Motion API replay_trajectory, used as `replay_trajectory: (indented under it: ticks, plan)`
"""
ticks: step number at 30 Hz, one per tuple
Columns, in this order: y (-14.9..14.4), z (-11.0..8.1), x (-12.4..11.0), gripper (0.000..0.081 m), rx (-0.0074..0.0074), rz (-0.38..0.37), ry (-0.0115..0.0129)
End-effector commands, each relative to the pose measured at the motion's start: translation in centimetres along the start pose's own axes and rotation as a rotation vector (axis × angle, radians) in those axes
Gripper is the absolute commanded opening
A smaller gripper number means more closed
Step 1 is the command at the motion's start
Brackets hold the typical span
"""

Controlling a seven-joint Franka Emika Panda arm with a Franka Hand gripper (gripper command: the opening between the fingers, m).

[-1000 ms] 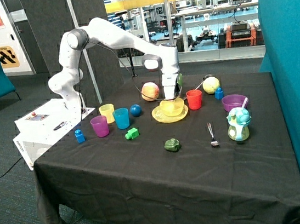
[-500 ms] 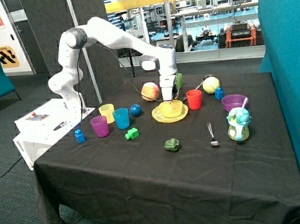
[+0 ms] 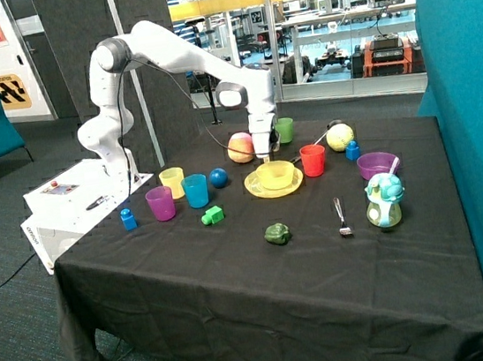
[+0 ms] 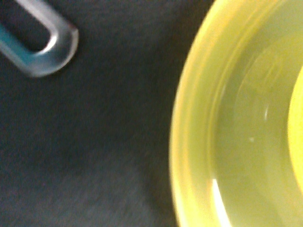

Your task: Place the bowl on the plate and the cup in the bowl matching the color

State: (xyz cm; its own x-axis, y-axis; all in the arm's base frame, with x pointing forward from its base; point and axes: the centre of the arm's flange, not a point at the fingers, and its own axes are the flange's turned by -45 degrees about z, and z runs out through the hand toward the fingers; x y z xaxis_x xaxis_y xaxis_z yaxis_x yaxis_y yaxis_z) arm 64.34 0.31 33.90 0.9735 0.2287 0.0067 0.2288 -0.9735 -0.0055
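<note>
The yellow bowl (image 3: 276, 174) sits on the yellow plate (image 3: 255, 188) in the middle of the black table. My gripper (image 3: 265, 152) hangs just above the plate's back rim, on the side toward the peach ball, apart from the bowl and holding nothing that I can see. The yellow cup (image 3: 172, 181) stands upright behind the purple cup (image 3: 160, 203) and beside the blue cup (image 3: 195, 190), well away from the gripper. The wrist view shows the plate (image 4: 203, 142) close up over black cloth.
A peach ball (image 3: 241, 147) and a green cup (image 3: 285, 129) stand just behind the gripper. A red cup (image 3: 313, 159), a purple bowl (image 3: 376, 164), a spoon (image 3: 342, 216), a green pepper (image 3: 277, 234) and small blocks lie around. A grey metal loop (image 4: 47, 47) shows in the wrist view.
The gripper has lifted off the bowl and drifted back toward the peach ball. The bowl stays on the plate.
</note>
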Motion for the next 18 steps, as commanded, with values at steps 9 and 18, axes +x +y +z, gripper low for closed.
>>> replay_trajectory:
  ticks: [9,18]
  plan:
    - [-3.3,-5.7,-5.2,0.0489,-0.0053,-0.064,-0.0069]
    - [-4.0,-6.6,-9.0,0.0486,-0.0053,-0.061,-0.0069]
